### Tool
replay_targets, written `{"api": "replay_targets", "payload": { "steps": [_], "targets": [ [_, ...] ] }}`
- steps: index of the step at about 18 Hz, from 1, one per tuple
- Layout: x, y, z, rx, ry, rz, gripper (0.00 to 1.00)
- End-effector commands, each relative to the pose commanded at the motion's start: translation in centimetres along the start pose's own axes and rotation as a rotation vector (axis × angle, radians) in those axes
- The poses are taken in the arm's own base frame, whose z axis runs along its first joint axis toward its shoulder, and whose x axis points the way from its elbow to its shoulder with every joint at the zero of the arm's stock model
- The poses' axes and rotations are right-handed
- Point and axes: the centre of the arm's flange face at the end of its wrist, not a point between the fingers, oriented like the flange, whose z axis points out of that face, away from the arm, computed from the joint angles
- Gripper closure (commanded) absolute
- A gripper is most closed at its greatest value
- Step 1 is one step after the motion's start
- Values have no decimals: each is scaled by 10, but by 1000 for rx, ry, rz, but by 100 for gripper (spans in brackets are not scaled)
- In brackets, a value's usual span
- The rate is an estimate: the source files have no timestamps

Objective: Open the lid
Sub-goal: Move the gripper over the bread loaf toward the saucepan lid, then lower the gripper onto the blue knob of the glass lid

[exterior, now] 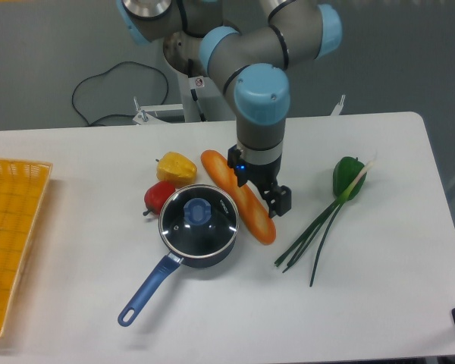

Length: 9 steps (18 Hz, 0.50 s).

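Approach step: my claw [259, 189], open and empty, hangs over the bread [237, 195]; next, centre on the lid [199, 219] knob (left).
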Motion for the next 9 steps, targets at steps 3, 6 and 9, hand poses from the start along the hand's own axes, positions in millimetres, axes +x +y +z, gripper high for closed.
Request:
{"api": "replay_targets", "payload": {
  "steps": [3,6,9],
  "targets": [
    [8,-16,3,-4,6,29,0],
    [14,-33,14,-4,22,49,0],
    [13,-44,10,-5,11,55,0]
  ]
}}
